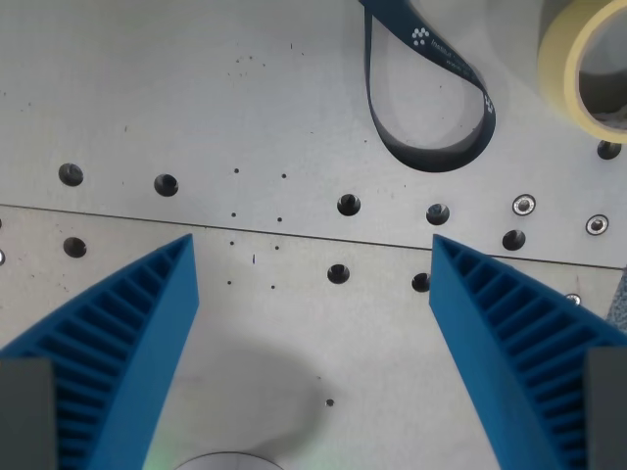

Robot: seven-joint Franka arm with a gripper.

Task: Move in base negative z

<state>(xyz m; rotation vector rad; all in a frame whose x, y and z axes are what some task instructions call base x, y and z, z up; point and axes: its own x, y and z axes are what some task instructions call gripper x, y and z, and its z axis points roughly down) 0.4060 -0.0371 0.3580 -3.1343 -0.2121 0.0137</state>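
Observation:
My gripper point(312, 257) is open and holds nothing. Its two blue ribbed fingers point(127, 343) rise from the bottom corners of the wrist view, one at the left and one at the right point(509, 333), with a wide gap between the tips. Below them lies a grey metal plate point(294, 98) with rows of round holes and a seam running across the middle. The fingertips stand above the plate; I cannot tell how far.
A dark blue strap loop point(431, 108) with white print lies on the plate at the upper right. A roll of yellowish tape point(563, 59) sits in the top right corner. Bolts point(524, 205) show at the right. A grey round edge point(230, 460) shows at the bottom.

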